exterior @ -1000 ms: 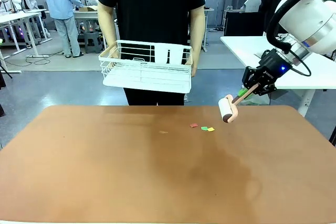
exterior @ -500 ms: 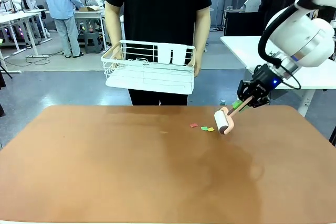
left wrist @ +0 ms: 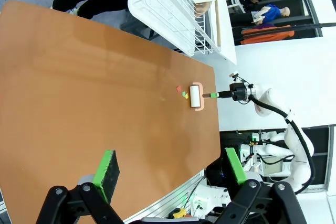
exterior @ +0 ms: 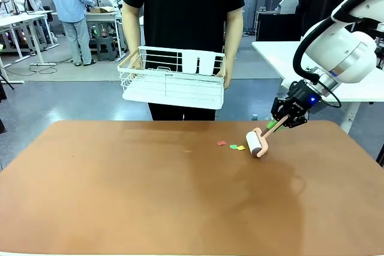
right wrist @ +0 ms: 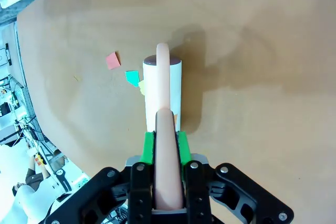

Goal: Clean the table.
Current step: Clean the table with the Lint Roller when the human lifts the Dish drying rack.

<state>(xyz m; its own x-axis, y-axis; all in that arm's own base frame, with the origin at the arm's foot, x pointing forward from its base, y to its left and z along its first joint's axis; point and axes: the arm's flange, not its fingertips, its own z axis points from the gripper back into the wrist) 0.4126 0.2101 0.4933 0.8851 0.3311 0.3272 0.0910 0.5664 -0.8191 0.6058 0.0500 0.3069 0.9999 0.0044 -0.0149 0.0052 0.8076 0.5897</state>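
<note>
My right gripper (exterior: 278, 122) is shut on the pink handle of a lint roller (exterior: 257, 143), whose white roll rests on the terracotta table (exterior: 150, 202) just right of three small paper scraps: red (exterior: 221, 143), green (exterior: 233, 146) and yellow (exterior: 240, 147). In the right wrist view the lint roller (right wrist: 163, 95) lies beside the red scrap (right wrist: 113, 60) and green scrap (right wrist: 132, 77), with the gripper (right wrist: 164, 148) clamped on the handle. The left gripper (left wrist: 170, 169) hangs open high above the table (left wrist: 94, 108), empty.
A person at the far edge holds a white wire rack (exterior: 174, 76) with both hands above the floor. A white-topped desk (exterior: 312, 64) stands at the back right. A faint mark (exterior: 187, 151) lies mid-table.
The right arm has lowered and moved left, bringing the lint roller down from the air onto the table next to the scraps. The person shifted the rack slightly right.
</note>
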